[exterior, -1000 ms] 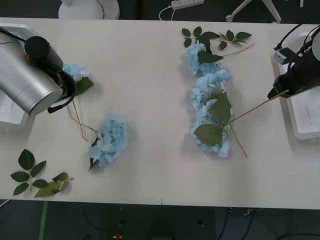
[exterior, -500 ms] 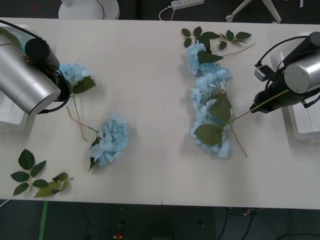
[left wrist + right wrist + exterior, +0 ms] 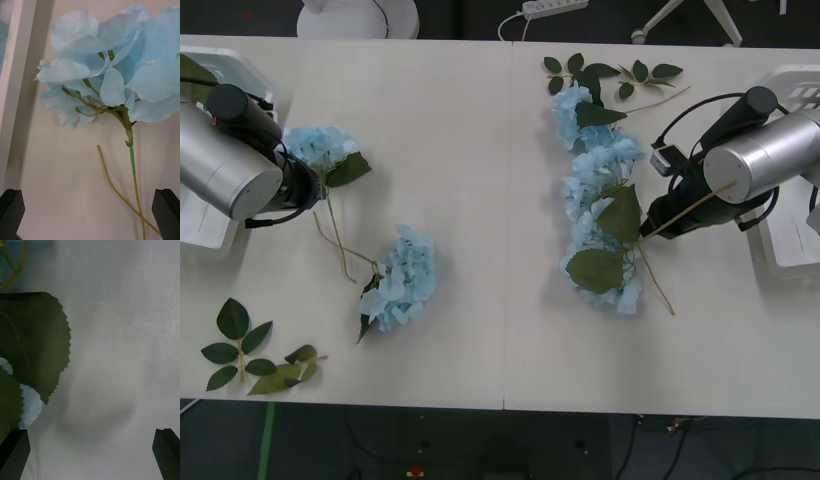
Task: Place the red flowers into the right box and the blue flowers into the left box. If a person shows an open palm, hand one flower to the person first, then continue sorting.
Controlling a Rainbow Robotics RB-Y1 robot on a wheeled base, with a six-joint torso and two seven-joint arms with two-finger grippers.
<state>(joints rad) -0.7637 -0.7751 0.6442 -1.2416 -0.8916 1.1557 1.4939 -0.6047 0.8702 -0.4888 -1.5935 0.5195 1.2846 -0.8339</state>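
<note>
Left end effector, fingers spread, hovers over a blue hydrangea beside the left box. Right end effector (also spread, empty) sits by the blue flower pile mid-table.

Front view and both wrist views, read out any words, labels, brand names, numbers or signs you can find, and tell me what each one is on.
None: no readable word, label, brand, number or sign.
The right box carries thin slit marks on its floor, not writing.
The blue flowers, the left box, the table and the silver arms bear no print.
</note>
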